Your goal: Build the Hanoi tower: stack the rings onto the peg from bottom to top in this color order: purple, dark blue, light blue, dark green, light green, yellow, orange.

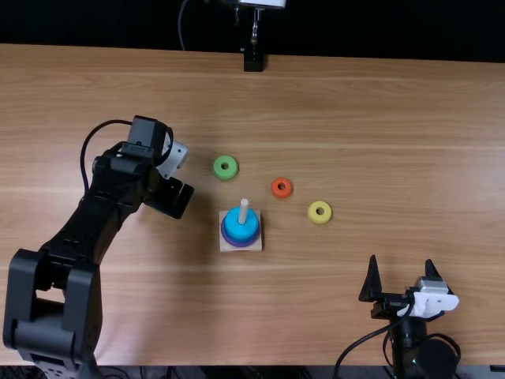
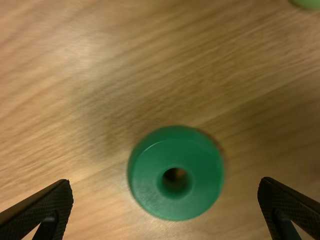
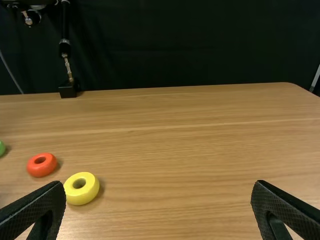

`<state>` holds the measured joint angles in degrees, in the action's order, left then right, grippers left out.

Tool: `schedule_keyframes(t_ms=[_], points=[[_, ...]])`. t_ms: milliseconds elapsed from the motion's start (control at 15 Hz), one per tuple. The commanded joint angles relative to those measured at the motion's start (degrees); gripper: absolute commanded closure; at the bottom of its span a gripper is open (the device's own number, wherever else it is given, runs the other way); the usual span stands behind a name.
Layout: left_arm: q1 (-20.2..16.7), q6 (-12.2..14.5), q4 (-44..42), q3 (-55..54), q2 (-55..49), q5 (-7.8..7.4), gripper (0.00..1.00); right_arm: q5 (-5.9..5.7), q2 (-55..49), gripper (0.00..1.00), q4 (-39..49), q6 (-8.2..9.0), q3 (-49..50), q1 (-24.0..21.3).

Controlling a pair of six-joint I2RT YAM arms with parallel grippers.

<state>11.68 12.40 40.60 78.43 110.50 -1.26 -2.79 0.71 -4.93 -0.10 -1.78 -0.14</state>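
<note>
So we've got the left gripper (image 1: pixel 174 199) over the left part of the table (image 1: pixel 379 118), fingers spread wide with nothing pinched. Our left wrist view puts the dark green ring (image 2: pixel 175 200) on the wood between those fingers, hole up, with a strip of wood on either side, so neither finger touches it. A bit of the light green ring (image 1: pixel 225 158) pokes into that view too.

Looking from above, we see the square base (image 1: pixel 257 246) around the middle, well in from the near and far edges. Its peg (image 1: pixel 243 212) stands upright, purple ring (image 1: pixel 237 243) low down, light blue ring (image 1: pixel 241 230) on top; we can't tell what's tucked between them. The light green ring lies just beyond the base, toward the left arm. Our orange ring (image 1: pixel 282 178) and yellow ring (image 1: pixel 319 203) sit off its right side, apart from each other, so we get wood all around each one.

The right gripper (image 1: pixel 402 260) is down by the near edge, right of the middle, fingers apart and holding nothing. We've got a wide stretch of wood between it and the far edge, where a black stand (image 1: pixel 253 62) sits.
</note>
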Motion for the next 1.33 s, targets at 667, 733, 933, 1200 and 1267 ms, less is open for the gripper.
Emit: schedule_keyframes(t_ms=[667,733,933,1200,1267], points=[[0.71,1.1,-0.1,2.34,5.34,0.41,0.0,0.04,-0.71,0.0,-0.2,0.2,0.73,-0.56],[0.8,1.31,0.01,2.34,5.34,0.41,0.0,0.04,-0.71,0.0,-0.3,0.2,0.73,-0.56],[2.12,1.41,-0.42,2.25,5.25,0.41,1.0,0.04,-0.71,0.0,-0.2,0.2,0.73,-0.56],[2.64,1.52,0.01,2.43,4.99,1.78,1.0,0.04,-0.71,0.0,-0.2,0.2,0.73,-0.56],[2.64,1.31,0.22,3.92,4.81,1.78,1.0,0.04,-0.71,0.0,-0.2,0.2,0.73,-0.56]])
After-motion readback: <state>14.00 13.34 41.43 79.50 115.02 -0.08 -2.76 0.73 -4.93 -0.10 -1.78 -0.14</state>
